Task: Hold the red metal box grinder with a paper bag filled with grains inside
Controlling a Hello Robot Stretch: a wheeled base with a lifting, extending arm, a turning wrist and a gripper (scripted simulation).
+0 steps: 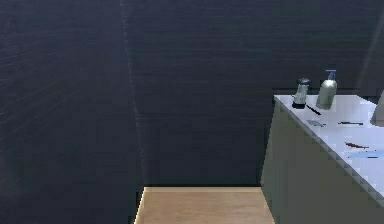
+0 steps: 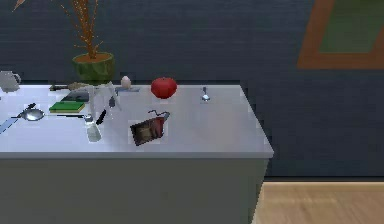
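Observation:
A small reddish-brown box (image 2: 149, 131) with a dark handle on top stands on the pale counter (image 2: 210, 135) in the arm side view, near the counter's front edge and a little left of the middle. Its shape and colour fit the red box grinder. What is inside it cannot be made out.
Behind the box sit a red round fruit (image 2: 164, 87), a spoon (image 2: 205, 95), an egg (image 2: 126, 81), a potted plant (image 2: 92, 65), a green pad (image 2: 68, 105) and a ladle (image 2: 28, 114). In the forward view a counter (image 1: 300, 160) carries a bottle (image 1: 327, 90) and a dark shaker (image 1: 301, 93); a dark wall (image 1: 150, 90) stands ahead.

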